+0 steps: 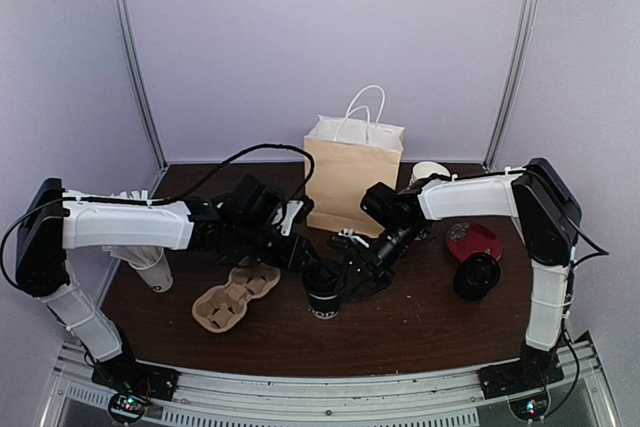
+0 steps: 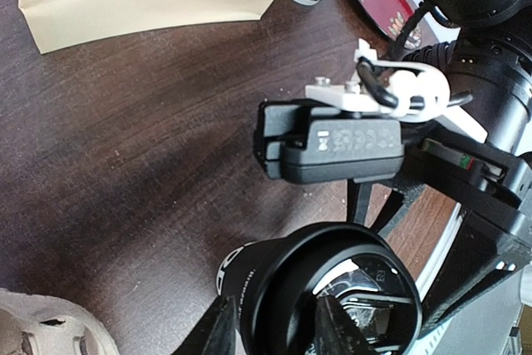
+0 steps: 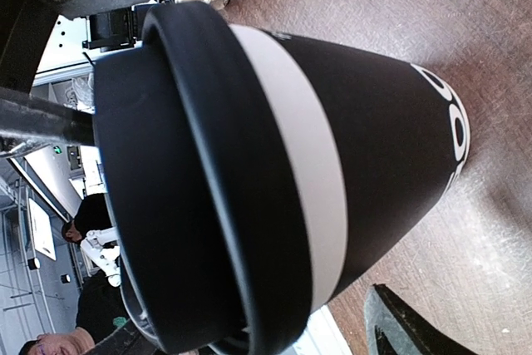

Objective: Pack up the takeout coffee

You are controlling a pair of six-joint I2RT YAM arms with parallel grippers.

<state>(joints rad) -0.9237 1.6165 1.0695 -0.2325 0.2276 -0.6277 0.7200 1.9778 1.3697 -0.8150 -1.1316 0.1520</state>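
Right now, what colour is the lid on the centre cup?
Black lid, best seen in the right wrist view.

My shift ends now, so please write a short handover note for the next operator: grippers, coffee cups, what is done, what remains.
Left gripper: at the edge of the lid of the middle cup; grip unclear.
Right gripper: open, straddling that cup.
Second cup: standing at the back beside the paper bag, white on top, no black lid.
Done: middle cup wears its lid.
Left: neither cup is in the cardboard carrier or the paper bag yet.
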